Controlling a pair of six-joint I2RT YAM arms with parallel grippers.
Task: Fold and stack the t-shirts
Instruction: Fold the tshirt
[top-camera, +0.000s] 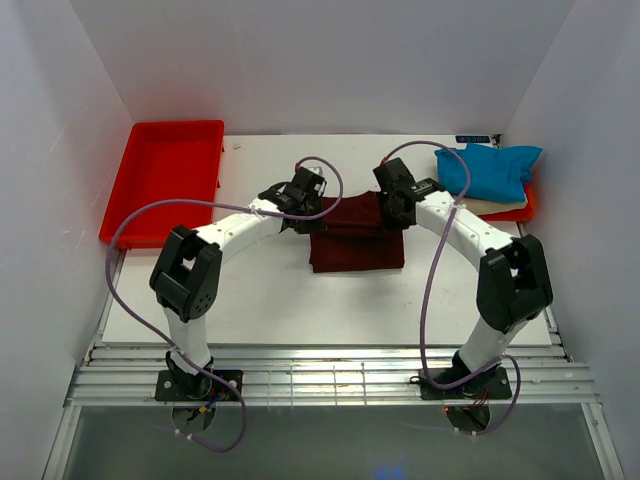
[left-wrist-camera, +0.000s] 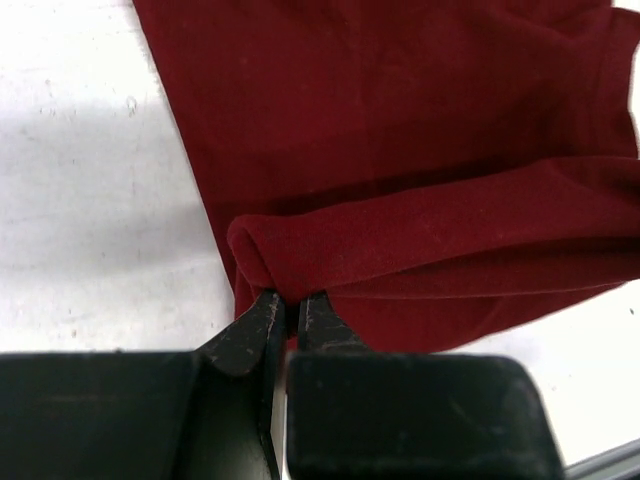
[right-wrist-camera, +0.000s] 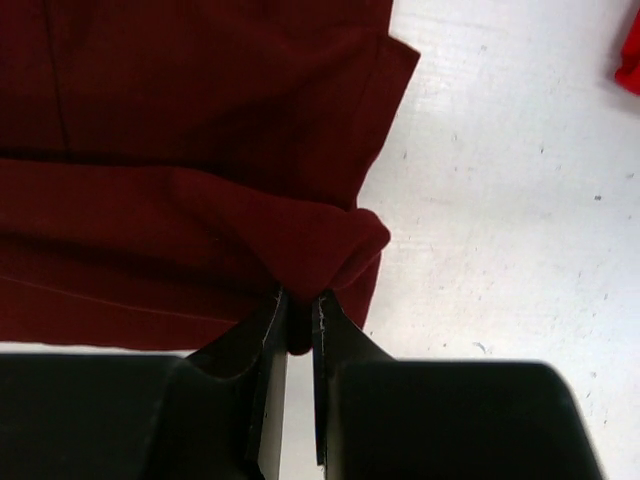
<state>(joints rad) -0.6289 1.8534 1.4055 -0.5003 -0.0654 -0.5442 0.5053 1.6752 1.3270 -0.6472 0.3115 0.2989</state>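
Observation:
The dark maroon t-shirt (top-camera: 357, 240) lies partly folded on the white table between the two arms. My left gripper (top-camera: 300, 212) is shut on the middle of its left side; the left wrist view shows that gripper (left-wrist-camera: 291, 303) pinching a rolled fold of the maroon t-shirt (left-wrist-camera: 420, 150). My right gripper (top-camera: 397, 210) is shut on the middle of its right side, where it (right-wrist-camera: 298, 303) nips a bunched fold of the maroon t-shirt (right-wrist-camera: 200, 130). A folded bright blue t-shirt (top-camera: 488, 170) rests on a cream t-shirt (top-camera: 487, 206) at the back right.
A red tray (top-camera: 165, 178) sits at the back left. Another red tray (top-camera: 519, 210) lies under the stacked shirts at the back right. White walls close in the table on three sides. Purple cables loop from both arms.

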